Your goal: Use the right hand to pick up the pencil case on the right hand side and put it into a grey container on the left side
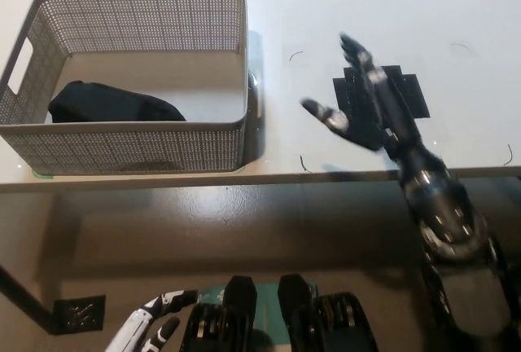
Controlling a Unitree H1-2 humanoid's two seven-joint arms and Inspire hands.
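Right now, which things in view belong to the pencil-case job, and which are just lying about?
Job:
pencil case, lying in the grey container
grey container
right hand, open, holding nothing

Lying about:
black patch on the table
left hand, resting at lower left

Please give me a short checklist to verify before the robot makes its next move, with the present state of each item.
1. Pencil case lies inside the grey container: ok, in its left part.
2. Right hand holds nothing: ok, fingers spread apart.
3. Right hand is clear of the container: ok, it hangs over the table to the container's right, above the black mat.
4. Container stands fully on the table: ok, near the front edge.
5. Left hand is out of the way: ok, low at the bottom left, below the table.
6. Left hand open or shut: open.
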